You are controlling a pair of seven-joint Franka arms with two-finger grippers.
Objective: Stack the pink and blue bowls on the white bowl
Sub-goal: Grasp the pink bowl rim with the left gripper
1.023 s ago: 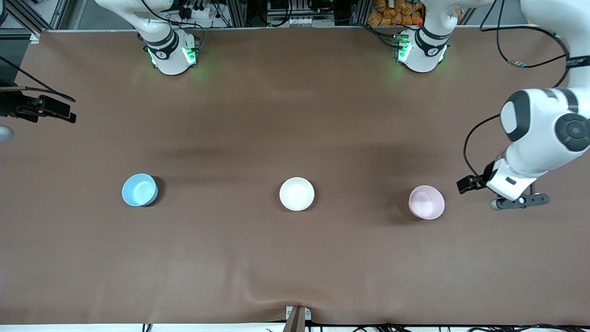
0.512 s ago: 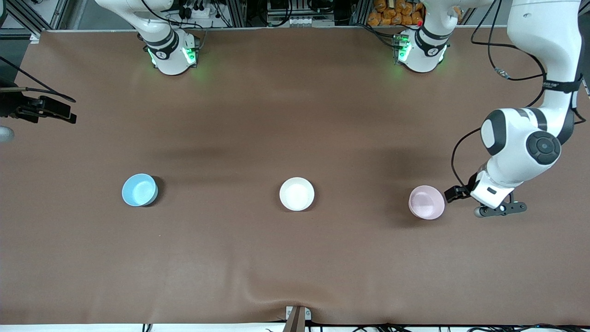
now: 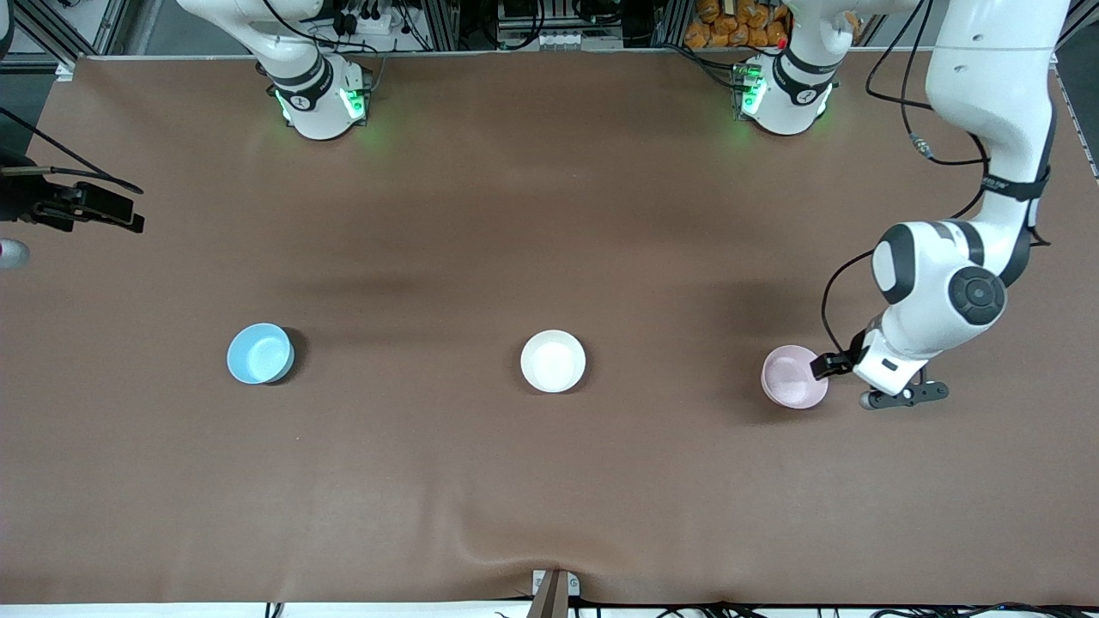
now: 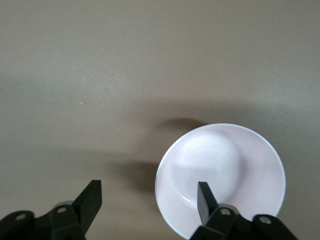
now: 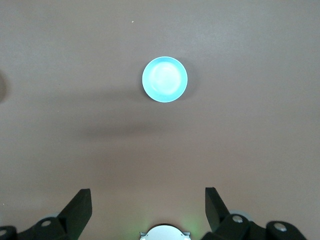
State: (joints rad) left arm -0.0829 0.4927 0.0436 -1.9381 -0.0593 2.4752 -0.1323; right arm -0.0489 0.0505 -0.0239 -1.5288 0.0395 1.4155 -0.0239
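pink bowl (image 3: 794,376) beneath left gripper (image 4: 150,200)

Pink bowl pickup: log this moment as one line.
phase: reach | left gripper: open, at pink bowl rim | right gripper: open, waiting | blue bowl, white bowl: untouched

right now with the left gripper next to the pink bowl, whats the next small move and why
Probably a short drop, then closing the left gripper on the rim of the pink bowl. Its fingers are open, and in the left wrist view one finger sits over the bowl's inside and the other over bare table, with the rim between them. The white bowl and blue bowl sit untouched; the right arm waits.
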